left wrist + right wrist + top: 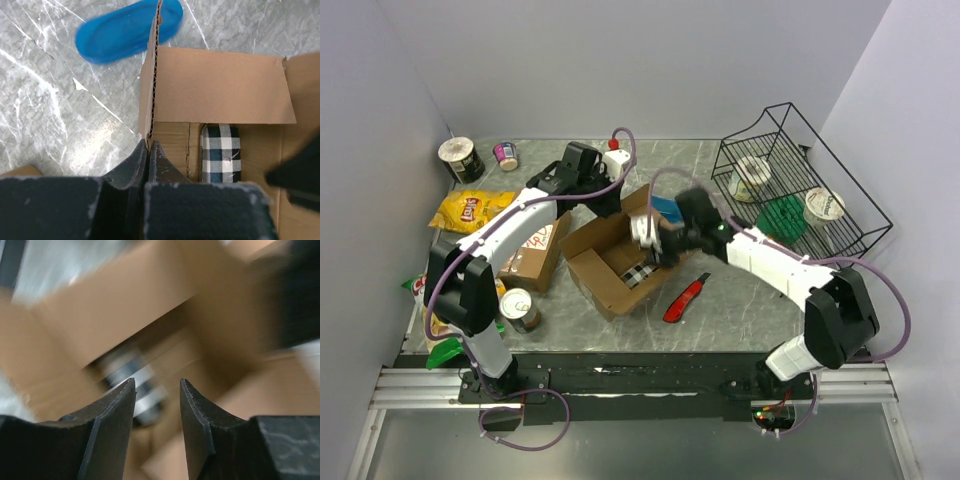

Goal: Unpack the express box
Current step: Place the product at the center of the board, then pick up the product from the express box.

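Observation:
The open cardboard express box (603, 262) sits mid-table with its flaps up. A black-and-white checkered item (640, 275) lies inside it, and it also shows in the left wrist view as the checkered item (221, 152). My left gripper (611, 203) is at the box's back corner, shut on the upright cardboard flap (155, 75), whose edge runs down between the fingers (161, 165). My right gripper (653, 240) hovers blurred over the box's right side. In its wrist view the right gripper (157, 386) is open, with nothing between the jaws and the blurred checkered item (135, 385) below.
A blue oval lid (127, 30) lies just behind the box. A red utility knife (686, 298) lies at its right. A wire basket (790, 125) with cups stands back right. A second carton (535, 250), chips bag (470, 208), can (520, 308) and cups (462, 158) crowd the left.

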You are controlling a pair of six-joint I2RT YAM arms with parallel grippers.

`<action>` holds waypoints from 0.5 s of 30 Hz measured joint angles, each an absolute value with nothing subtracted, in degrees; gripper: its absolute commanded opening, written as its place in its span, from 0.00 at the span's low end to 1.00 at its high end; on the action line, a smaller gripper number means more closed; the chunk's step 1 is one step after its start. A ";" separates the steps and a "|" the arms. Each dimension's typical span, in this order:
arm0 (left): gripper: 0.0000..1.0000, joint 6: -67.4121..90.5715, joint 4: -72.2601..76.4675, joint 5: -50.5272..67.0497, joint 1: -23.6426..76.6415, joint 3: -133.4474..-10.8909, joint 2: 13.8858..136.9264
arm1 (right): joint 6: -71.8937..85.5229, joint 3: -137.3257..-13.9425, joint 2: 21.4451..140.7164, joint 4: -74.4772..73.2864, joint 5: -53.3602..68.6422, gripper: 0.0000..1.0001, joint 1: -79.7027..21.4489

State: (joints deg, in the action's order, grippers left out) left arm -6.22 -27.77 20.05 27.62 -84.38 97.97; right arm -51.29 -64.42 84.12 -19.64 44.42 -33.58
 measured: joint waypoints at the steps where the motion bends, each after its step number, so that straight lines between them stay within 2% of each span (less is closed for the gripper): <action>1: 0.01 -6.17 -27.81 19.75 27.62 -84.58 97.97 | -53.63 -61.58 84.31 -20.91 44.29 0.52 -33.82; 8: 0.01 -5.72 -28.82 22.09 28.01 -87.11 96.68 | -65.21 -50.96 75.40 -21.80 43.09 0.66 -35.20; 11: 0.01 -4.54 -28.95 26.28 27.94 -87.15 94.94 | -68.53 -51.24 77.56 -21.91 41.98 0.71 -36.97; 15: 0.01 -2.13 -28.47 32.16 27.94 -86.26 92.53 | -71.26 -55.44 84.64 -23.11 39.90 0.72 -39.05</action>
